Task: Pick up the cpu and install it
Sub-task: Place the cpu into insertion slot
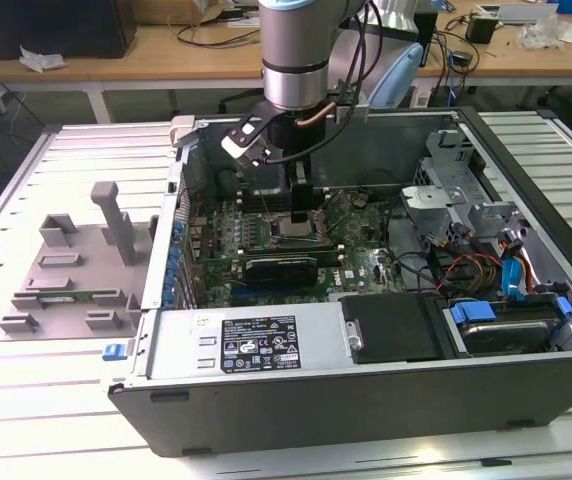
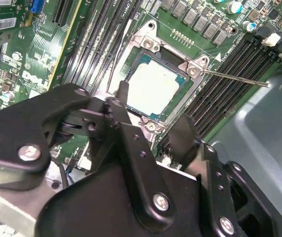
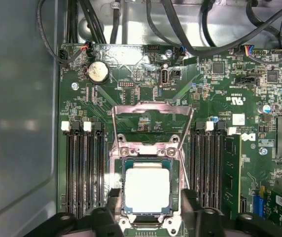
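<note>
The cpu (image 3: pixel 147 190) is a flat square chip with a dull silvery top. It lies flat in the motherboard socket (image 2: pixel 153 89), inside the socket's metal frame. My gripper (image 3: pixel 151 200) hangs just above it, open. One black finger (image 3: pixel 114 198) stands on each side of the chip, with a small gap between each finger and the chip's edges. In the exterior view my gripper (image 1: pixel 301 212) reaches down into the open computer case over the socket (image 1: pixel 288 231).
The socket's load plate (image 3: pixel 151 111) is swung open and its thin lever (image 2: pixel 234 78) sticks out sideways. Memory slots (image 3: pixel 84 168) flank the socket. A black expansion card (image 1: pixel 281 268), a power supply (image 1: pixel 256 345) and cabled drives (image 1: pixel 491 270) crowd the case. A grey fixture tray (image 1: pixel 71 270) sits outside it.
</note>
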You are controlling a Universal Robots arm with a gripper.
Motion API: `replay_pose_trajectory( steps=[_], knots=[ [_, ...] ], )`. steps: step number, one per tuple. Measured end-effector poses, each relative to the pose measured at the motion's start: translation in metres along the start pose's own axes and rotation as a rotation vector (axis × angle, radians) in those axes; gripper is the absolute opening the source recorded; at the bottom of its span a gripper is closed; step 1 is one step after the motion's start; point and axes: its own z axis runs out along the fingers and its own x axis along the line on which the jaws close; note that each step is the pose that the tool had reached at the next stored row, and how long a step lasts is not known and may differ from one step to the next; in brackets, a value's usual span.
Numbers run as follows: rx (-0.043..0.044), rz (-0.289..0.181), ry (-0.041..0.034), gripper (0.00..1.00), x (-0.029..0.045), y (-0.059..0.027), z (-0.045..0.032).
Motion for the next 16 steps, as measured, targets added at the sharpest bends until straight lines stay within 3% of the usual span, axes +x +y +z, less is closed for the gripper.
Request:
replay_pose_trajectory(
  steps=[1, 3, 4, 6, 7, 8, 16],
  knots=[
    [0.0, 0.0, -0.0001, 0.6, 0.0, 0.0, 0.0],
    [0.0, 0.0, -0.0002, 0.46, 0.0, 0.0, 0.0],
    [0.0, 0.0, -0.0003, 0.35, 0.0, 0.0, -0.0001],
    [0.0, 0.0, -0.0005, 0.29, 0.0, 0.0, -0.0001],
    [0.0001, 0.0, -0.0006, 0.16, 0.0, 0.0, -0.0001],
    [0.0, 0.0, -0.0008, 0.11, 0.0, 0.0, -0.0001],
    [0.0001, 0.0, -0.0012, 0.11, -0.0024, 0.0004, -0.0001]
  ],
)
